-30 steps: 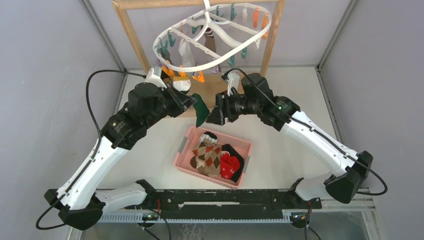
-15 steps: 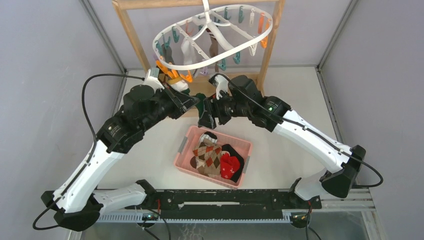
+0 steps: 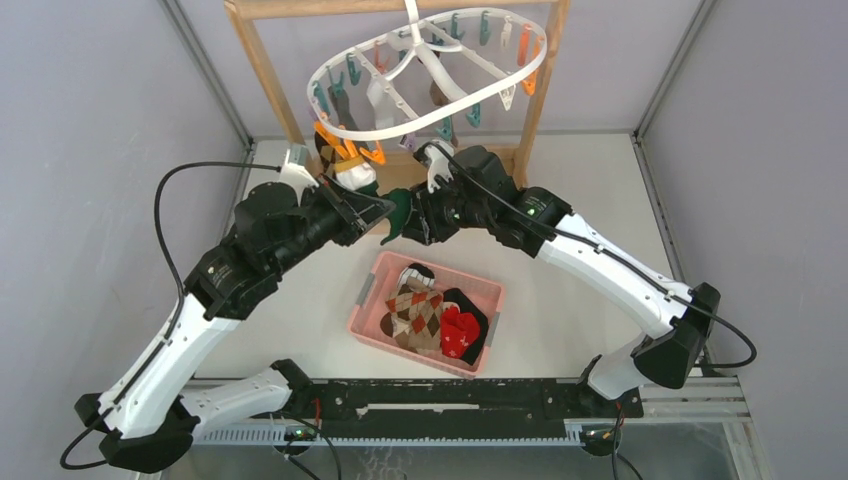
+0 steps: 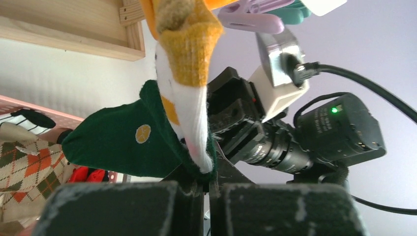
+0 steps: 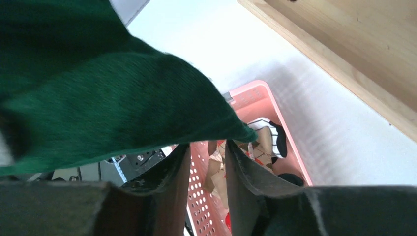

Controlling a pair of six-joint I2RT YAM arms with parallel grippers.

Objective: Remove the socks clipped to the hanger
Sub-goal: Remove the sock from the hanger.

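Just beyond the pink basket's (image 3: pixel 456 275) far rim, our left gripper (image 4: pixel 209 184) is clenched on the green sock (image 4: pixel 118 142). Our right gripper (image 5: pixel 207 147) has its fingers slightly parted at the sock's edge. Farther beyond the basket, other socks (image 3: pixel 377 98) hang clipped to the hanger (image 3: pixel 400 130).

The right fingers (image 5: pixel 164 182) have moved left up to the green sock (image 3: pixel 397 212) and narrowed; the hanger (image 3: pixel 414 38) has swung.

Pink basket (image 3: pixel 465 279), wooden frame (image 3: pixel 262 62)

White oval hanger (image 3: pixel 418 48) tilted; green sock (image 3: pixel 398 213) hangs clipped, mustard cuff up; other socks (image 3: pixel 435 318) below.
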